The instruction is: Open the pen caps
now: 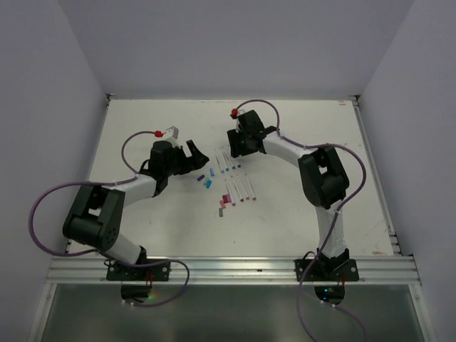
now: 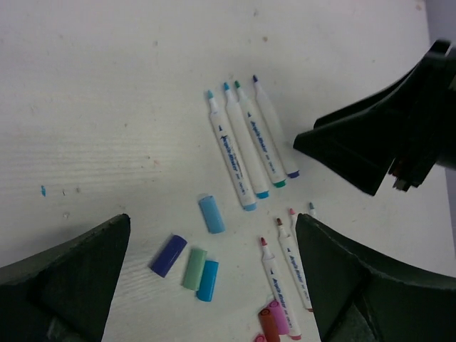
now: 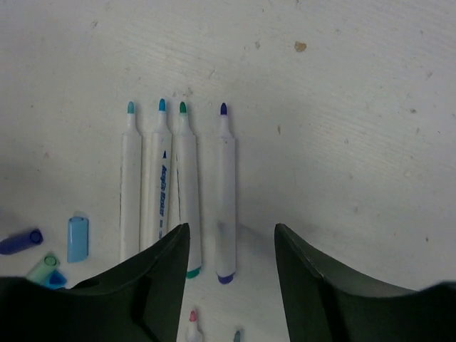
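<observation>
Now: white table, caps off and loose, both grippers released.

White, lightly speckled table sits between pale walls, with a metal rail along its near edge. Four uncapped pens lie side by side; a second row lies nearer the rail. Four blue-green caps lie loose on the table just left of the pens. Pink caps sit by the second row, possibly two, cut off at the frame edge. Left gripper is spread wide near the blue-green caps and holds nothing. Right gripper is parted and empty above the pens' rear ends.
</observation>
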`<state>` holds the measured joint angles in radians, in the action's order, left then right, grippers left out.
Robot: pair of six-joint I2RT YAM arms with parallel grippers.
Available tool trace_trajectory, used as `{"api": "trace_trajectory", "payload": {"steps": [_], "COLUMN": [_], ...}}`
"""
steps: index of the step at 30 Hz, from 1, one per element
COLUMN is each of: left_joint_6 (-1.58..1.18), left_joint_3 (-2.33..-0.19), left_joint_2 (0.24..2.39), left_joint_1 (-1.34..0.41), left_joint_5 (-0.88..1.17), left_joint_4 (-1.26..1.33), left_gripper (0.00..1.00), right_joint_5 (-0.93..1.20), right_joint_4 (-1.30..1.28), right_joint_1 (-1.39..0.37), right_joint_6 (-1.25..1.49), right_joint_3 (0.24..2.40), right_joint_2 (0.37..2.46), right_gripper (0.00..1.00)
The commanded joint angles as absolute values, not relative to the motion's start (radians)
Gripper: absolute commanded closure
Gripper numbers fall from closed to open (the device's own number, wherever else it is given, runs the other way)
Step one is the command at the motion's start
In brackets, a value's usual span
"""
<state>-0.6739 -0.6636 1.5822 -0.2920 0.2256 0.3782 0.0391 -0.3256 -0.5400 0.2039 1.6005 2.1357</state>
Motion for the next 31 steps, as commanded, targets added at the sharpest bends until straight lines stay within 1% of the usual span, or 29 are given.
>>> {"api": "trace_trajectory", "payload": {"steps": [1,2,3,5,6,8,9,12,16,20,24,26,27,29,30,31], "left_joint_6": [-0.646,-0.646,-0.649,-0.660,-0.664,-0.692,-0.702,-0.767,-0.814,-0.885,-0.983,-1.008,-1.038,-1.081,-1.141,-1.179], "left_joint_3": [-0.661,-0.643,-0.632,-0.594,-0.580,-0.531,-0.511,-0.421,-0.313,-0.218,-0.080,-0.046,-0.011,0.038,0.090,0.121], "left_joint_2": [1.391,1.350,1.310,1.194,1.159,1.065,1.010,0.913,0.845,0.801,0.727,0.695,0.686,0.667,0.667,0.666], "left_joint_1": [-0.284,-0.284,-0.284,-0.284,-0.284,-0.285,-0.285,-0.290,-0.295,-0.296,-0.299,-0.299,-0.299,-0.299,-0.299,-0.299], "left_joint_5": [0.157,0.147,0.134,0.133,0.156,0.184,0.217,0.279,0.342,0.449,0.512,0.547,0.560,0.607,0.623,0.655], "left_joint_4": [0.325,0.313,0.289,0.269,0.262,0.261,0.261,0.293,0.330,0.403,0.494,0.531,0.547,0.639,0.688,0.835], "left_gripper": [0.00,0.00,0.00,0.00,0.00,0.00,0.00,0.00,0.00,0.00,0.00,0.00,0.00,0.00,0.00,0.00], "right_joint_5": [-0.027,-0.040,-0.057,-0.103,-0.121,-0.176,-0.193,-0.230,-0.262,-0.226,-0.193,-0.192,-0.137,-0.112,-0.057,-0.019], "right_joint_4": [-0.316,-0.314,-0.313,-0.318,-0.331,-0.353,-0.383,-0.451,-0.529,-0.572,-0.612,-0.620,-0.609,-0.592,-0.571,-0.539], "right_joint_1": [-0.537,-0.538,-0.540,-0.540,-0.543,-0.552,-0.555,-0.564,-0.575,-0.580,-0.588,-0.589,-0.588,-0.588,-0.588,-0.589], "right_joint_6": [0.222,0.227,0.236,0.267,0.278,0.316,0.342,0.396,0.448,0.515,0.586,0.618,0.626,0.681,0.690,0.695], "right_joint_3": [1.505,1.470,1.395,1.314,1.231,1.116,1.079,0.951,0.824,0.681,0.632,0.601,0.586,0.548,0.531,0.494], "right_joint_2": [1.936,1.896,1.822,1.737,1.653,1.576,1.492,1.334,1.145,0.967,0.796,0.708,0.681,0.629,0.612,0.594], "right_gripper": [0.43,0.32,0.02,0.01,0.01,0.01,0.01,0.01,0.01,0.01,0.01,0.01,0.01,0.01,0.01,0.01]}}
